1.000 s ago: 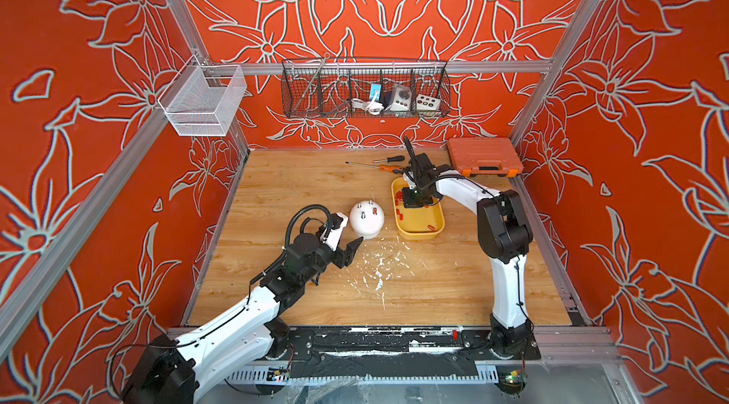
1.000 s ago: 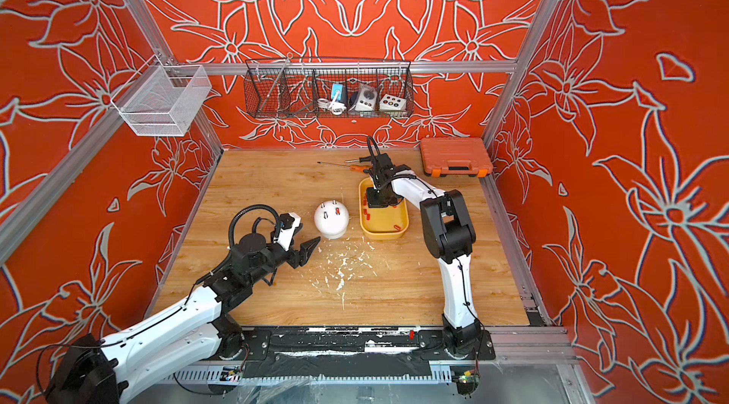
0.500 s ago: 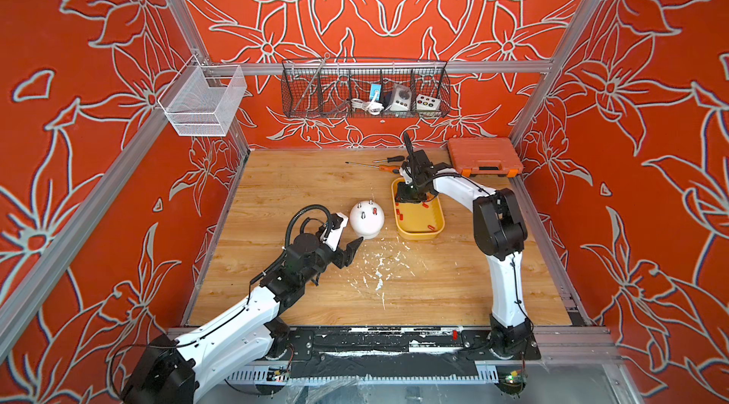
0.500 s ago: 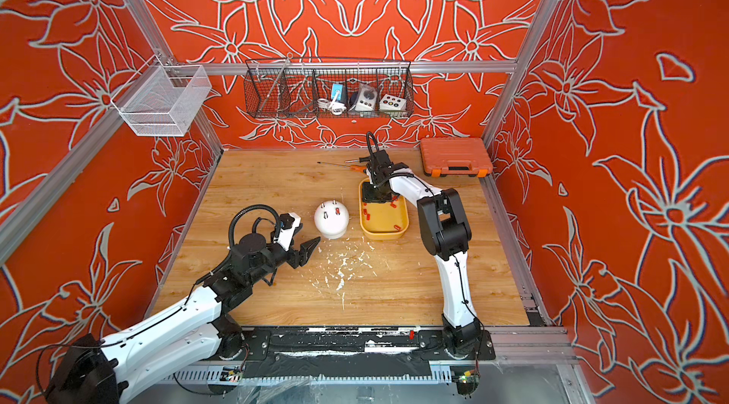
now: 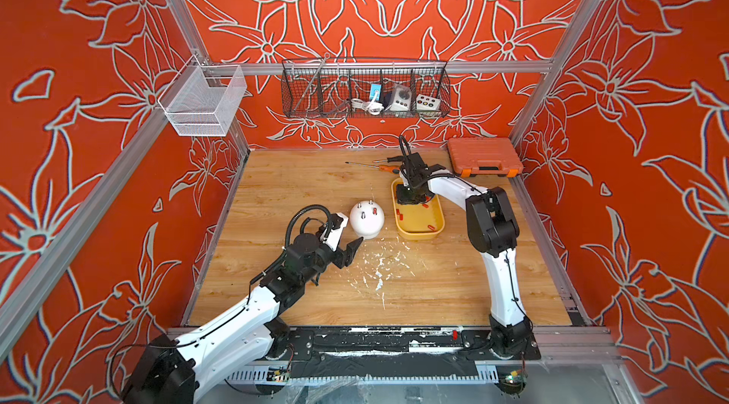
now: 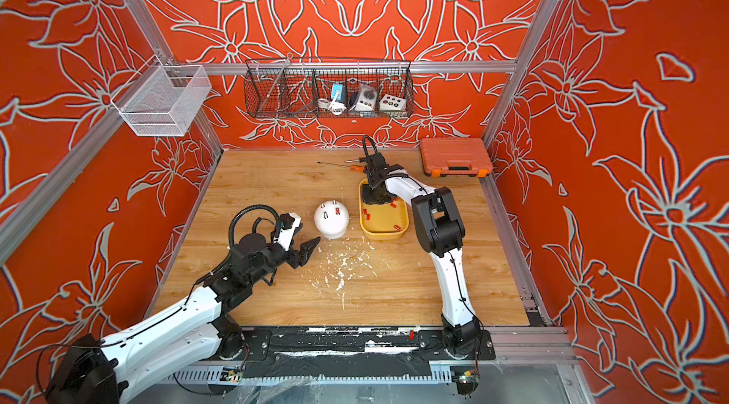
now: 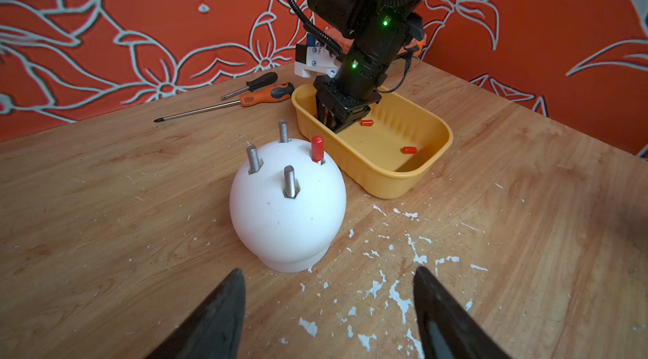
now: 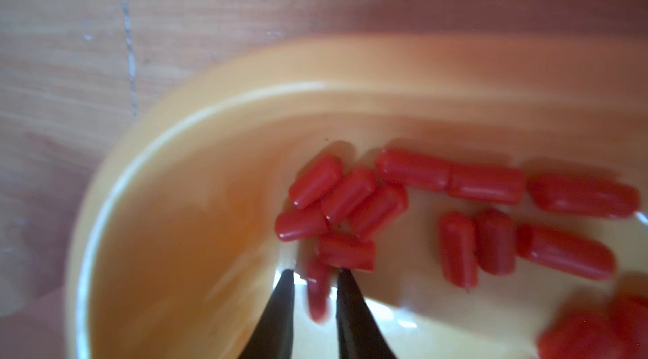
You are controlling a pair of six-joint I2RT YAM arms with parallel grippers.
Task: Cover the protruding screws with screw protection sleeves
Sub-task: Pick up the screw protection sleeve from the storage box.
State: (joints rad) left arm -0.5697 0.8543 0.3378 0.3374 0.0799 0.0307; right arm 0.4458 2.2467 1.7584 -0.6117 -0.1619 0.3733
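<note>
Sleeve (image 8: 317, 290) is sitting between right gripper (image 8: 316, 271) tips in tray (image 8: 210, 101), can't tell if pinched; next is needing careful lineup over a bare screw (image 7: 289, 182).

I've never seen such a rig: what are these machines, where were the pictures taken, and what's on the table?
Two white robot arms with pincer grippers work at a wooden table. Two pictures look down from overhead; two come from wrist cameras. It holds a white dome with three bare grey metal screws and one capped by a red plastic sleeve, a yellow plastic tray of red sleeves, two screwdrivers and an orange case. The left gripper is open and empty. The right gripper reaches into the tray, tips either side of one sleeve; whether it grips is unclear.
</note>
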